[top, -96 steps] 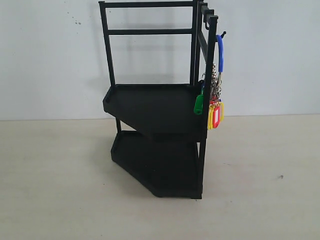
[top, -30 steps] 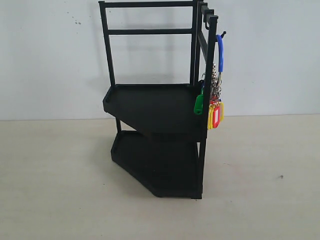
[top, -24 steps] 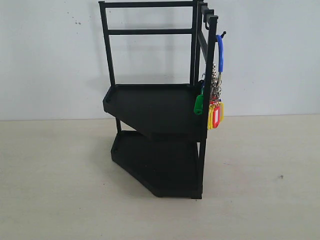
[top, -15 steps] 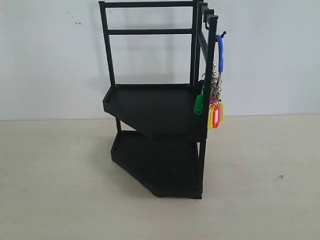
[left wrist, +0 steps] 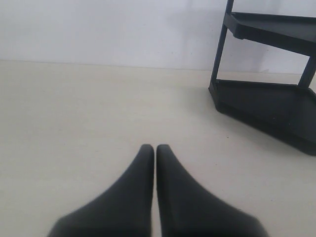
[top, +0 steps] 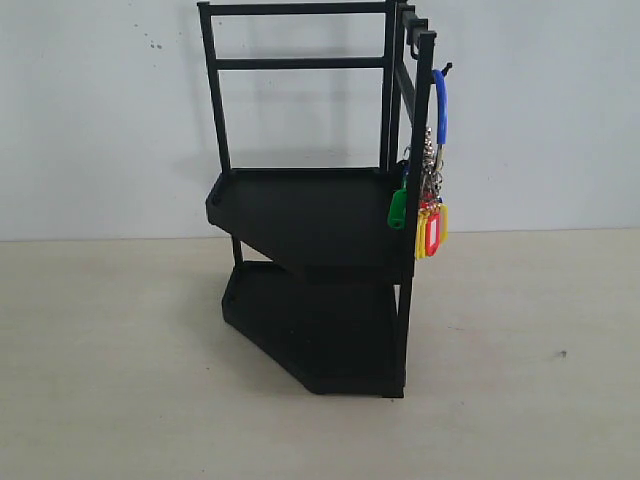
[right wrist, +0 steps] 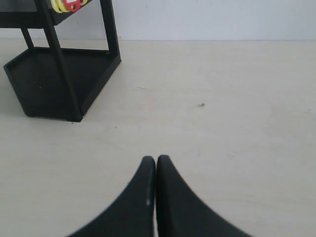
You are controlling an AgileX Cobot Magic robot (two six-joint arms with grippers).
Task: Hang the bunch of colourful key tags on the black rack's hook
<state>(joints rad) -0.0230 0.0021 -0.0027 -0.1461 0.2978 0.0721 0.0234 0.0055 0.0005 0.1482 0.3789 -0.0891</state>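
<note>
The tall black rack (top: 310,200) stands mid-table in the exterior view. The colourful key tag bunch (top: 428,210) hangs by its blue loop from the hook (top: 445,70) on the rack's right top rail, with silver rings, a green tag and yellow and red tags dangling beside the upper shelf. Neither arm shows in the exterior view. My left gripper (left wrist: 155,148) is shut and empty over the bare table, with the rack (left wrist: 266,98) some way off. My right gripper (right wrist: 156,159) is shut and empty too; the rack's base (right wrist: 59,79) and the tips of the key tags (right wrist: 66,5) lie well beyond it.
A second similar black prong (top: 410,45) sits further back on the same top rail. A pale wall rises behind the beige table (top: 520,380). A small dark speck (right wrist: 201,104) marks the tabletop.
</note>
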